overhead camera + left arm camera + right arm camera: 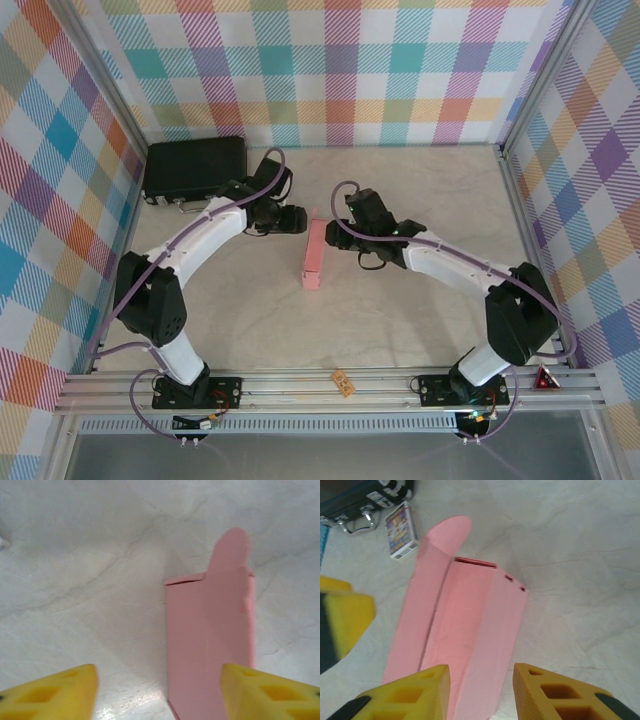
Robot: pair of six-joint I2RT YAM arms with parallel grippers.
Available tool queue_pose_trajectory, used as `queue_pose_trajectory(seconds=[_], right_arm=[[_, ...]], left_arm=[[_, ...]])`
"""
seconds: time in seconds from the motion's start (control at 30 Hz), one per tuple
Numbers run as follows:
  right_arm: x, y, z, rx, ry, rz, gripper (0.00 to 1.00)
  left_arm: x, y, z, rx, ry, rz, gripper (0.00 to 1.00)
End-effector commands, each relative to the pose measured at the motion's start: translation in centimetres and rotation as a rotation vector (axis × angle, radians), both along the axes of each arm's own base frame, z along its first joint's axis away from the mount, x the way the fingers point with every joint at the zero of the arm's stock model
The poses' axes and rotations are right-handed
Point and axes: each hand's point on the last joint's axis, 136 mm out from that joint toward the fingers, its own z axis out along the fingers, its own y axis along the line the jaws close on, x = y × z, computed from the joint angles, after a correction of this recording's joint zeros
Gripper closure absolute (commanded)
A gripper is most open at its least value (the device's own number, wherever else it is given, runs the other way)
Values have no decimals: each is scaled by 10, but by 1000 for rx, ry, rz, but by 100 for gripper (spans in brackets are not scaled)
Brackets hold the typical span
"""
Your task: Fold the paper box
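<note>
The salmon-pink paper box (313, 253) lies mid-table as a long, narrow, partly folded shape. In the left wrist view the paper box (210, 635) shows a flat panel with a rounded flap at its far end. My left gripper (160, 695) is open, its yellow fingers (55, 692) wide apart, the box close to the right one. In the right wrist view the paper box (465, 630) has raised side panels and an open trough. My right gripper (482, 695) hangs open by its far end. In the top view the left gripper (300, 222) and right gripper (335, 232) flank the box's far end.
A black hard case (195, 168) lies at the back left; the black hard case (360, 500) shows again with a small printed card box (400, 530) beside it. A small orange item (343, 382) rests on the front rail. Checked walls enclose the table.
</note>
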Motion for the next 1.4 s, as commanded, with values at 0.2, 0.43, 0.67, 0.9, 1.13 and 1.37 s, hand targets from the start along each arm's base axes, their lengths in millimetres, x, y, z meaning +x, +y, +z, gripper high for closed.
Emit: queue_pose_trajectory(seconds=[0.2, 0.43, 0.67, 0.9, 1.13, 1.37], right_arm=[[-7, -52, -23, -73, 43, -94, 61], [-11, -69, -24, -66, 49, -127, 61], [-13, -78, -24, -62, 50, -149, 61], [-13, -82, -27, -63, 62, -159, 61], [-14, -86, -29, -64, 67, -171, 61], [-16, -90, -32, -66, 77, -177, 61]], left_arm=[[-14, -45, 9, -13, -58, -98, 6], [-13, -57, -23, 128, -3, -127, 5], [-12, -55, -44, 257, 26, -145, 13], [-13, -59, -50, 290, 32, -191, 29], [-11, -55, -54, 343, 32, -230, 36], [-7, -54, -55, 381, 28, -273, 47]])
